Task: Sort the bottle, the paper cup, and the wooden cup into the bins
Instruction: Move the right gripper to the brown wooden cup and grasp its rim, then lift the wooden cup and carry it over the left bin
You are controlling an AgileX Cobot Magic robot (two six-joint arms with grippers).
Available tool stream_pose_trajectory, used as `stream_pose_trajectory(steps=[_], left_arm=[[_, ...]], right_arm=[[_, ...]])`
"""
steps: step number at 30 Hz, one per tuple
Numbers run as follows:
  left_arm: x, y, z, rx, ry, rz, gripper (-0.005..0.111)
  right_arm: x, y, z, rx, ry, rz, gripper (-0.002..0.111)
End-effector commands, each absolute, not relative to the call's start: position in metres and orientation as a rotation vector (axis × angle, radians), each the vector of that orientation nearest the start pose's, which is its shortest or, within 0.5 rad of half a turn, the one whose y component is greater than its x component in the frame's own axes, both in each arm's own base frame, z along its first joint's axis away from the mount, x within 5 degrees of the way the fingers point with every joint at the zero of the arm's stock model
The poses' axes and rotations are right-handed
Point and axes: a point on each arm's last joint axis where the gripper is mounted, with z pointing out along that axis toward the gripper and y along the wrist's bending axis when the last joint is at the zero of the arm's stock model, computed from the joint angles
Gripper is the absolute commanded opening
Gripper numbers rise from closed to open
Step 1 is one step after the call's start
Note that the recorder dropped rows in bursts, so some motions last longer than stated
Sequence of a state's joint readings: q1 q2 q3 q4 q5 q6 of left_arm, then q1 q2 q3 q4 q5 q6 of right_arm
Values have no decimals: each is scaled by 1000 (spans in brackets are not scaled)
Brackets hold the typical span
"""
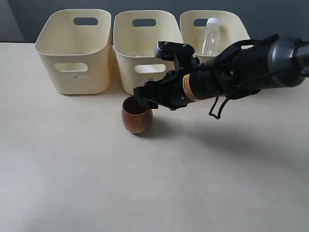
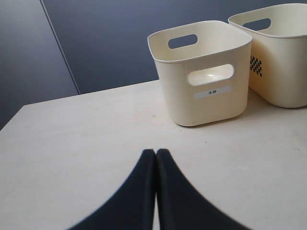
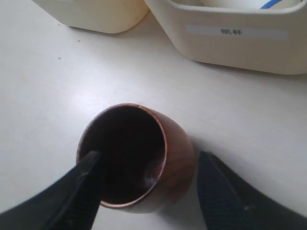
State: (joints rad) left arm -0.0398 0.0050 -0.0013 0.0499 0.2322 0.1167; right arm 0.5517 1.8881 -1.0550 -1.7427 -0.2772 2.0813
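Exterior view showed the bottle (image 1: 211,36) already binned, while the right pincer (image 1: 140,98) gaped, one finger inside the unsorted wooden cup (image 1: 137,115), gripping nothing.

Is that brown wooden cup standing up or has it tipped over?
Upright. The wooden cup stands on the table with its rim facing up; the right wrist view looks down into its dark hollow.

Ext cam high, facing bins (image 1: 145,48), right wrist cam close over wooden cup (image 3: 139,158), both share it
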Motion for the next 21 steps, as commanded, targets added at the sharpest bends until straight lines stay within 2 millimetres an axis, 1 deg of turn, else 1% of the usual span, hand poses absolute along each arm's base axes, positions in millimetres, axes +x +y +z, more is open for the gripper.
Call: stream_pose_trajectory(steps=[1,4,16,17,18,21], left_arm=[[56,-1,192,167,1708,97,0],[56,-1,192,167,1708,97,0],[56,-1,192,167,1708,97,0],[56,-1,192,167,1708,97,0],[56,-1,192,167,1708,97,0],[56,-1,192,167,1708,97,0]], right_arm=[[317,222,147,-378,2469,717,55],[318,221,144,-373,2476,705,55],[318,221,144,-367,2477,705,54],[318,221,144,-367,2477,706,51],[318,221,144,-369,2478,709,45],[317,222,144,-371,2479,715,23]])
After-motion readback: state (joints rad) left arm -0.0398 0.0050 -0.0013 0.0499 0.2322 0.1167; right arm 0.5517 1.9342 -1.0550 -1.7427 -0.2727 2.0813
